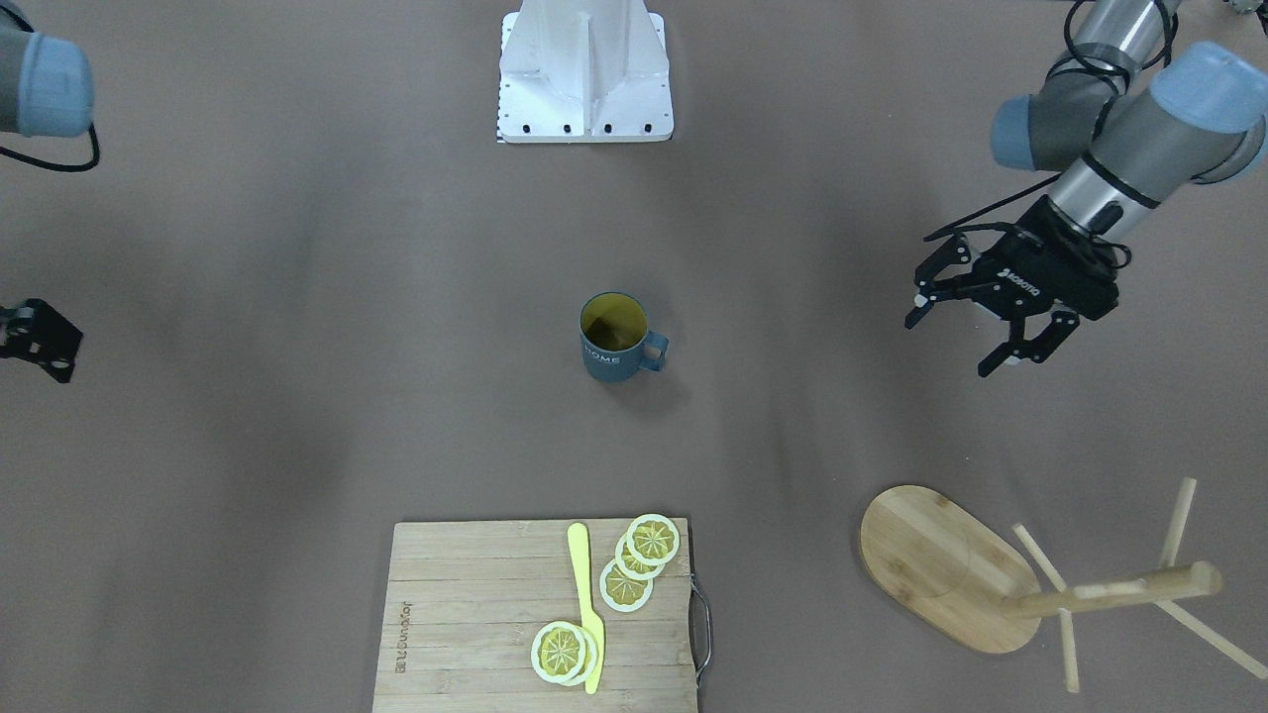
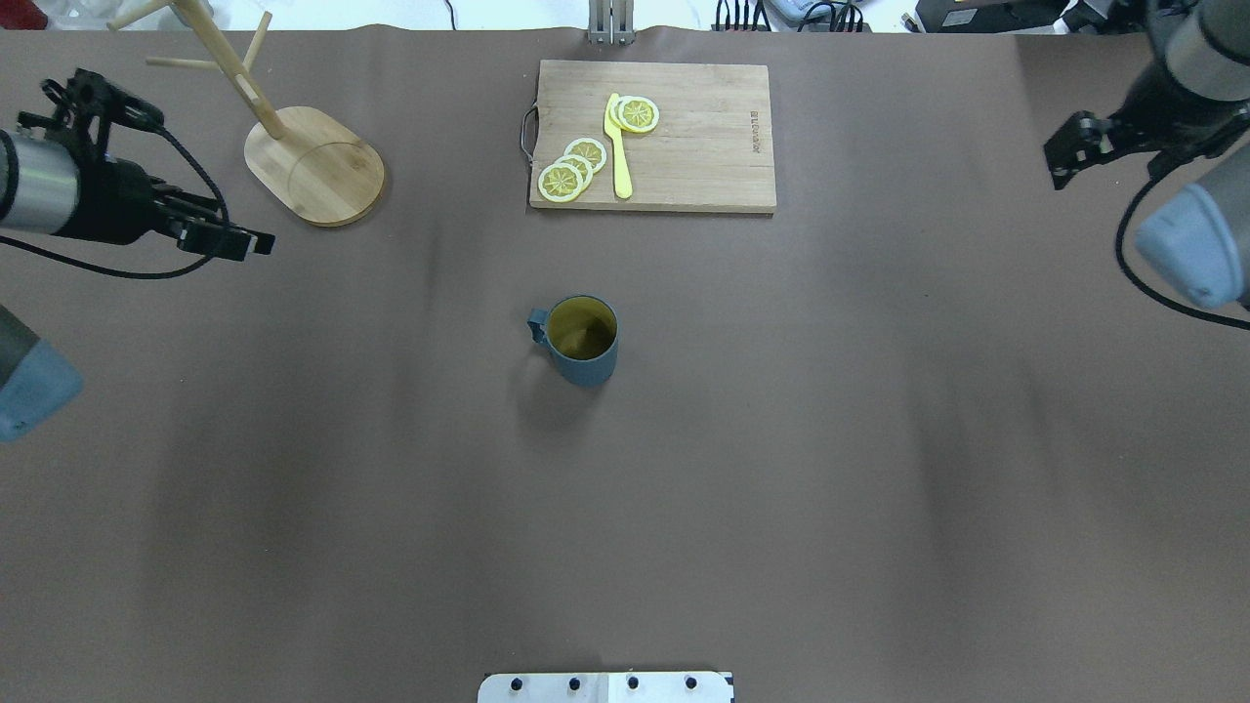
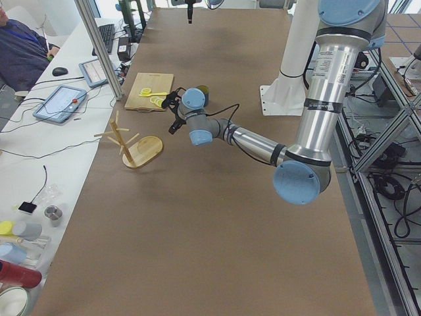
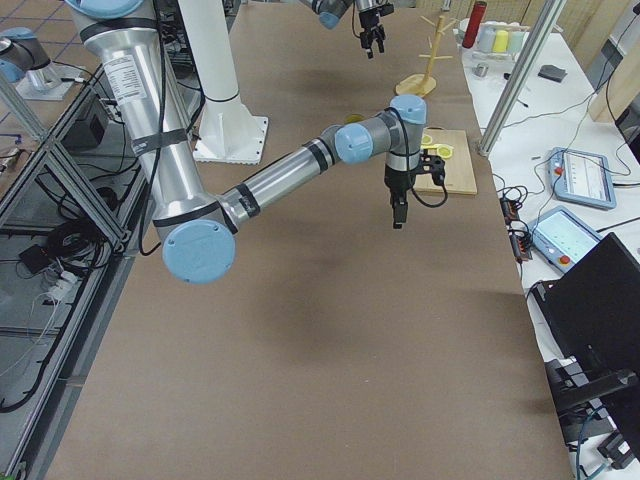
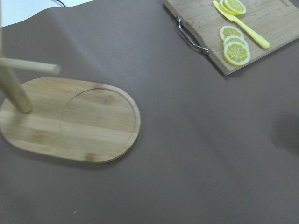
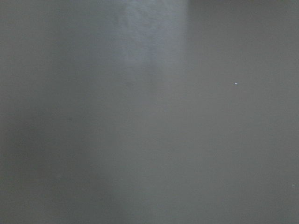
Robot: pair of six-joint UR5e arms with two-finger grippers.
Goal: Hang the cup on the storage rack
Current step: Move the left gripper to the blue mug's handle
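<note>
Nearest the front camera, the cutting board [image 1: 475,614] with lemon slices [image 1: 626,584] lies at the table's far edge, the storage rack [image 1: 951,574] upright to its left, while the cup [image 1: 614,342] stands untouched mid-table, handle leftward, probably favouring the hovering left gripper [image 1: 949,345], its fingers spread, whereas the right gripper [image 1: 45,342], far right, is too cropped to tell.

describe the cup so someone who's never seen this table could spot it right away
From the wooden cutting board across from the robot, come straight toward the robot: the cup stands upright, alone. It alone is dark slate-blue, yellow-green inside, with one loop handle.
</note>
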